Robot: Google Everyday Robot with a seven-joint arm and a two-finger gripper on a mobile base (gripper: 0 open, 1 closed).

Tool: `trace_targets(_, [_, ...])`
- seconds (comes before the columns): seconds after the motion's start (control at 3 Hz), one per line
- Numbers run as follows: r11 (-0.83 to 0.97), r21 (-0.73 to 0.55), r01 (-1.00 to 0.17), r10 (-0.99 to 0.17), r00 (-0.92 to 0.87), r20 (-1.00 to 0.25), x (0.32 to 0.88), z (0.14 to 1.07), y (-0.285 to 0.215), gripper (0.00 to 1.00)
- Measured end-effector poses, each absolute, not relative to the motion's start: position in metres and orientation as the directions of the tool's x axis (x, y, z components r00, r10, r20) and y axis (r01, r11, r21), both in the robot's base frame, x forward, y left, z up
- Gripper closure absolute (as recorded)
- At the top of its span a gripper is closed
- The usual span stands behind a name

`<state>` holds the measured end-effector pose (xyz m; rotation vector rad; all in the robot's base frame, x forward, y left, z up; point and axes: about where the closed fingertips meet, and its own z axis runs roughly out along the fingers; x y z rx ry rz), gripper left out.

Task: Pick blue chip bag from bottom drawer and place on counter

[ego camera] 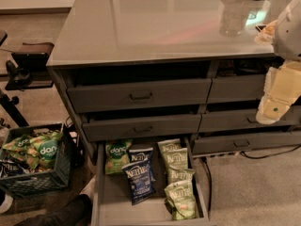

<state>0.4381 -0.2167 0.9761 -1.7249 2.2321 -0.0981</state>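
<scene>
Your gripper (275,98) hangs far right by the right-hand drawers; it is open. Carry it over the open bottom drawer (99,187) and come down on the blue chip bag (139,182) mid-drawer, avoiding the darker blue bag (146,157) it overlaps.

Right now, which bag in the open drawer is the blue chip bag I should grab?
Below the counter, with the gripper off to the right, the bottom drawer stands open. The blue chip bag lies mid-drawer: the nearer, brighter of two blue bags, overlapping the darker one, green bags on its right.
</scene>
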Motion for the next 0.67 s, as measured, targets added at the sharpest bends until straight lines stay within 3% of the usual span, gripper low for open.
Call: trace_targets(0.67, [0.279, -0.207, -0.938, -0.942, -0.226, -0.248, 0.435, 0.956, -0.213, 0.0])
